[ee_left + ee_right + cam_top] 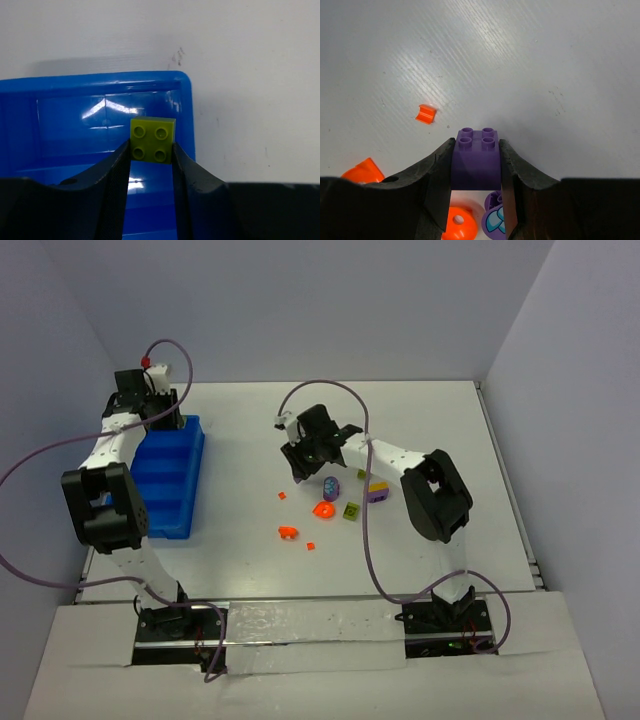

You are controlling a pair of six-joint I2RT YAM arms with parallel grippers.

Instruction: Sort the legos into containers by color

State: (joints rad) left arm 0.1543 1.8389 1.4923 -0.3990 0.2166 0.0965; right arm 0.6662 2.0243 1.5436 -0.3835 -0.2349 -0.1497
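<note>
From above, we see the left hand (158,412) poised over the far end of the blue tray (175,490) at the left of the tabletop (440,430). We judge it is there to drop off a brick. The right hand (303,462) hangs just beyond the loose legos (324,509) scattered mid-tabletop, which are well apart from the tray.

In the left wrist view, the hand is clamped on an olive-green brick (153,139), with a finger (120,170) on each side. The brick sits above the tray's far right corner compartment, clear of its floor as far as we can tell. It is a square two-by-two piece with no real long axis, and its studs face the camera.

In the right wrist view, the hand is clamped on a purple brick (476,157), which is raised over the tabletop, presumably for carrying to the tray. Its studded face tilts up and away from us, and its taller side runs along the fingers. Nearby are an orange clip (425,113) to the far left and a purple round piece (495,217) underneath.
</note>
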